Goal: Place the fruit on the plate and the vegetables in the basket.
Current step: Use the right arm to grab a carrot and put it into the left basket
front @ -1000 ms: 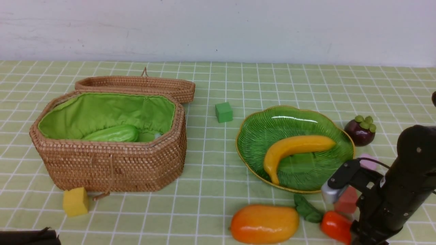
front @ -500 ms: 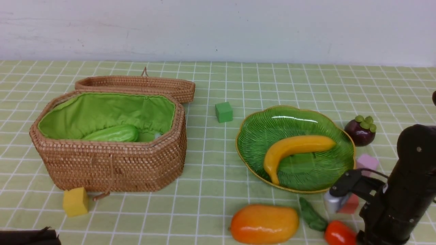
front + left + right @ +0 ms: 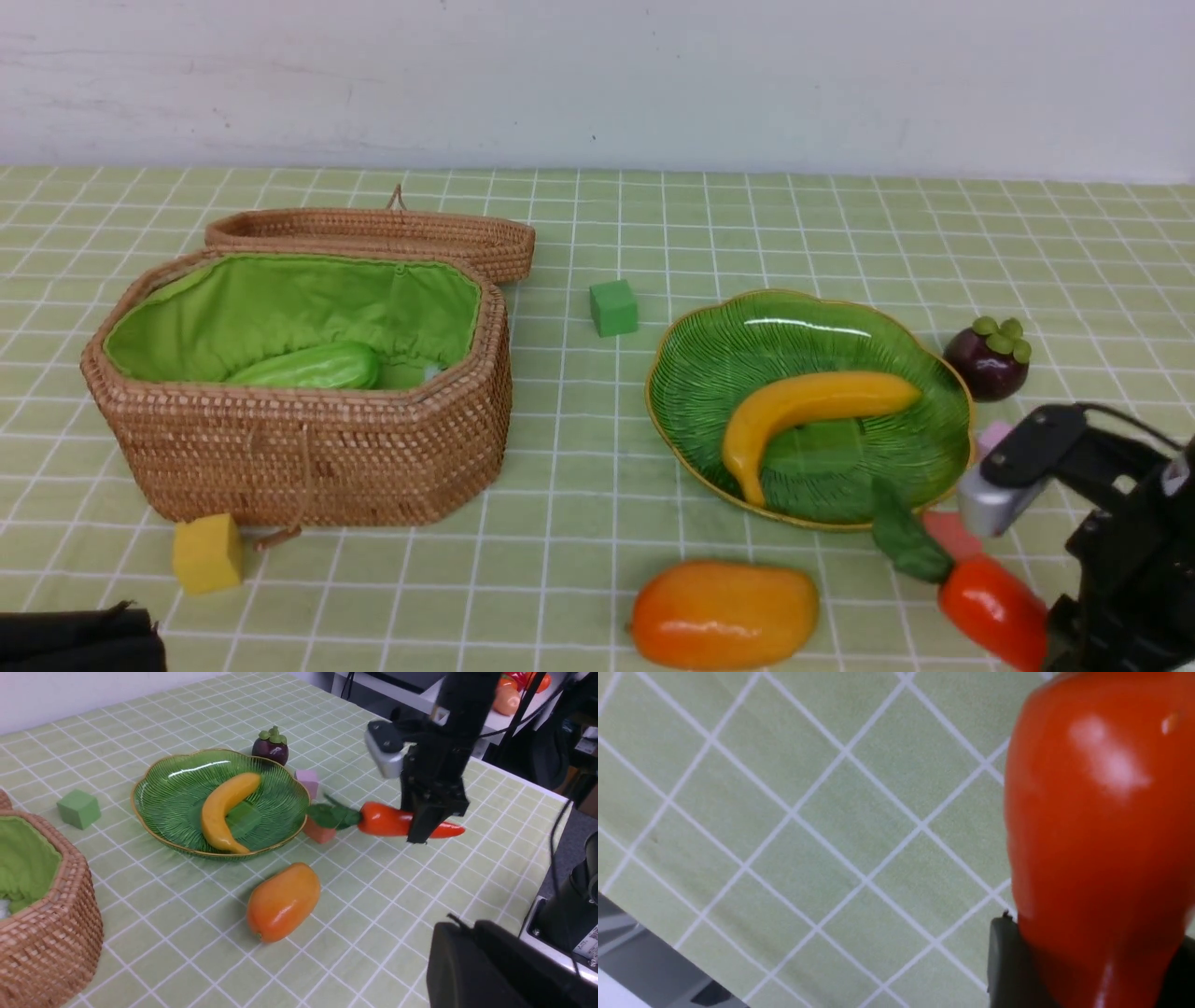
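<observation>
My right gripper (image 3: 427,821) is shut on the orange-red carrot (image 3: 990,607) and holds it tilted above the cloth, near the plate's front right. The carrot's dark leaves (image 3: 906,546) point toward the plate (image 3: 738,355). In the right wrist view the carrot (image 3: 1092,812) fills the space between the jaws. A yellow banana (image 3: 812,406) lies on the plate. The mango (image 3: 724,611) rests on the cloth in front of it, and the mangosteen (image 3: 988,359) stands to its right. A light-green gourd (image 3: 308,367) lies in the open basket (image 3: 308,448). My left gripper (image 3: 467,933) is shut and empty, raised at the near left.
The basket's lid (image 3: 373,233) is folded back behind it. Foam cubes lie about: green (image 3: 613,308) left of the plate, yellow (image 3: 207,553) at the basket's front, pink (image 3: 991,437) and red (image 3: 952,534) at the plate's right. The table's right edge (image 3: 528,784) is close to the right arm.
The right arm has risen and shifted right with the carrot in its jaws. The carrot has come off the cloth and now hangs tilted. The left arm has not moved.
</observation>
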